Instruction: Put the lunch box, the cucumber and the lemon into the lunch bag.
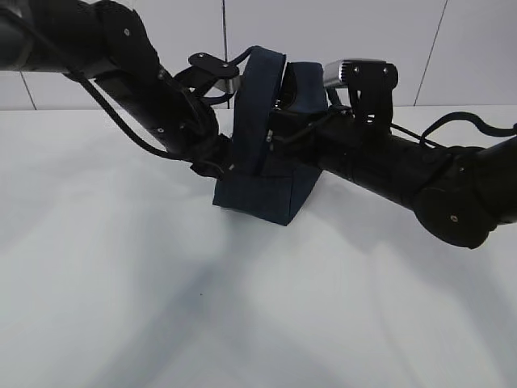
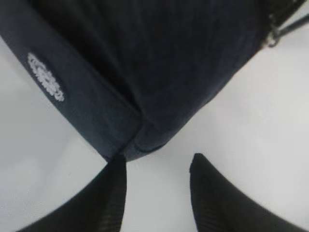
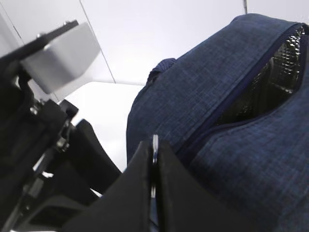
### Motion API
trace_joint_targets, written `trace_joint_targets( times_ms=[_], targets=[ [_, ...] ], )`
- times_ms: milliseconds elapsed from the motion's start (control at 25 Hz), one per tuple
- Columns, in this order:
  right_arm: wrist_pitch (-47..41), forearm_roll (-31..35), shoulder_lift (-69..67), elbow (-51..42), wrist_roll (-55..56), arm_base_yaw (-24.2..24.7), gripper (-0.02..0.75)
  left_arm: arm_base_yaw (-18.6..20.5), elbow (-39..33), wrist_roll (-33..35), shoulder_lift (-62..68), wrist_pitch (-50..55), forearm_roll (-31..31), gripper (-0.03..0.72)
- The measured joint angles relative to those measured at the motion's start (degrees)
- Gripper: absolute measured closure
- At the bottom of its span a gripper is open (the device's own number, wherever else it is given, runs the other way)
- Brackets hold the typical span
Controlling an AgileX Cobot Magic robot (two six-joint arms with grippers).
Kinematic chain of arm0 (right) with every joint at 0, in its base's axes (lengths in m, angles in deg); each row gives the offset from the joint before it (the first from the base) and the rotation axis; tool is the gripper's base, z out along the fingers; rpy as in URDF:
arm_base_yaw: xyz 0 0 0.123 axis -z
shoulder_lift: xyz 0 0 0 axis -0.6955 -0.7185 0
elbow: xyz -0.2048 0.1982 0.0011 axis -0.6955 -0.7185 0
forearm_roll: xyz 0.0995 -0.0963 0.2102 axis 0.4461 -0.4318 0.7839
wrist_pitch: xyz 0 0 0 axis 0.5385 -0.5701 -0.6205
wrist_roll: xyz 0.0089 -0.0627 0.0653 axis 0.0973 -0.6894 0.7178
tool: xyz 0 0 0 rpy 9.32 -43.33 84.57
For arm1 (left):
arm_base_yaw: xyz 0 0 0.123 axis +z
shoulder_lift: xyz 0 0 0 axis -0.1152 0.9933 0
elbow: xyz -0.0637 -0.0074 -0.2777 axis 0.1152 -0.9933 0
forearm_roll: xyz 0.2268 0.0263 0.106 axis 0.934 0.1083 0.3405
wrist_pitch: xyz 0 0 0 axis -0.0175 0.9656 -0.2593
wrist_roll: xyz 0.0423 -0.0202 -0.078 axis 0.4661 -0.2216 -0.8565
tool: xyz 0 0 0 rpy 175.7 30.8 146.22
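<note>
The lunch bag [image 1: 262,182] is standing mid-table, its zipper partly gaping (silvery lining showing). The right gripper [image 3: 154,186] is pinching a thin metal piece, likely the pull; the left gripper [image 2: 157,166] is spreading at a bottom corner. No food is showing outside, so closing seemingly remains.

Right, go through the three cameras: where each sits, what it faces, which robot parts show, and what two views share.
Exterior: in front of the table, looking down at a slant at the lunch bag between both arms.
Left wrist: on the left arm, facing the bag's lower corner; left pincer open.
Right wrist: on the right arm, facing the bag's open zipper; right pincer shut on a thin metal piece.
All share the bag.
</note>
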Motion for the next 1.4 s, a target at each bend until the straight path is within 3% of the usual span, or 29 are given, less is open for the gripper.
trace_joint_targets(
  times_ms=[400,560,640,1400],
  targets=[
    [0.0,1.2,0.0,0.0,0.0,0.0,0.731,-0.9,0.0,2.6,1.6,-8.6,-3.0,0.391],
    [-0.1,1.7,0.0,0.0,-0.1,0.0,0.731,-0.9,0.0,2.6,2.2,-9.0,-3.4,0.607],
    [-0.1,1.9,0.0,0.1,-0.1,0.0,0.731,-0.9,0.0,2.6,2.2,-9.1,-3.4,0.670],
    [-5.2,2.8,0.0,6.1,-0.7,0.5,0.731,-0.9,0.0,2.6,1.6,-7.4,-3.3,0.687]
  ],
)
